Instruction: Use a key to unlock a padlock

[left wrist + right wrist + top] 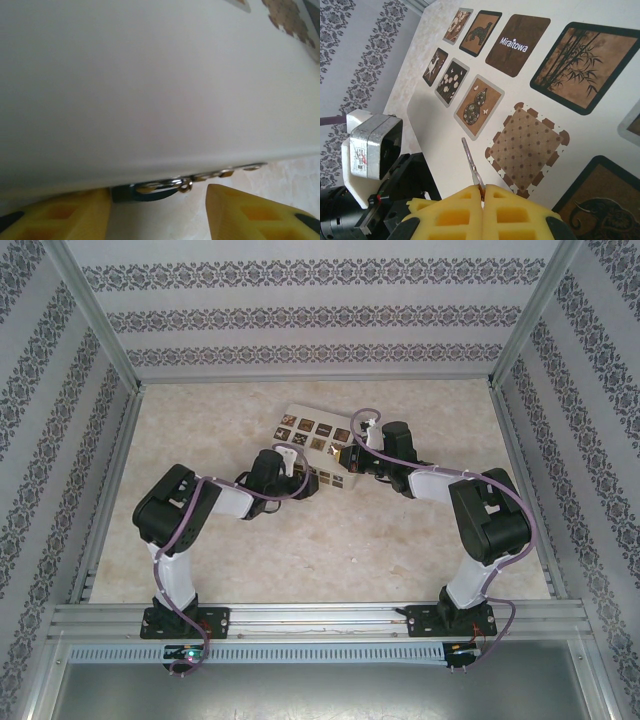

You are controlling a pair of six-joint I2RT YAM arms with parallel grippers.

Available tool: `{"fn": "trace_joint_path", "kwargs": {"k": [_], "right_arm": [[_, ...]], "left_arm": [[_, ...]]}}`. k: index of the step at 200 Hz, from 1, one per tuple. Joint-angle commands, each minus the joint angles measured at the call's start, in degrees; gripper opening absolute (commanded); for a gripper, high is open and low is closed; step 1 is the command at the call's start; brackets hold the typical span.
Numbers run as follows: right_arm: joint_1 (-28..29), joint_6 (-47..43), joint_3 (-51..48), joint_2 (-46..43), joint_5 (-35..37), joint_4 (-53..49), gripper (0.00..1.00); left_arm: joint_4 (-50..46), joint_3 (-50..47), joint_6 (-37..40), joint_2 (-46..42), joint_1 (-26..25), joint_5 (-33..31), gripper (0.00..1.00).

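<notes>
Pinch the padlock (131,193) by its blue body, not the shackle: likely light, hard, slippery. Sits near the table's (220,570) middle against the white box's (150,90) lower edge, between the left gripper's (157,202) part-open jaws, with the key (470,162) nipped in the right gripper's (484,192) closed pads

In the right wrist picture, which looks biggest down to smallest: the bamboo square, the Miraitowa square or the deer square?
1. bamboo square
2. Miraitowa square
3. deer square
The white box is seen at a slant, so their real sizes may differ.
</notes>
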Motion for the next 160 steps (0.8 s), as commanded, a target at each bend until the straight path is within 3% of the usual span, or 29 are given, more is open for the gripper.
{"fn": "trace_joint_path", "kwargs": {"k": [1,160], "right_arm": [[1.09,-0.82,-0.37,1.14,1.68,-6.14,0.00],[1.43,-0.93,-0.19,0.71,1.78,-6.80,0.00]], "left_arm": [[-2.75,2.66,2.29,1.38,-1.78,-1.22,0.50],[-3.46,5.95,-0.22,2.36,-2.32,-7.59,0.26]]}}
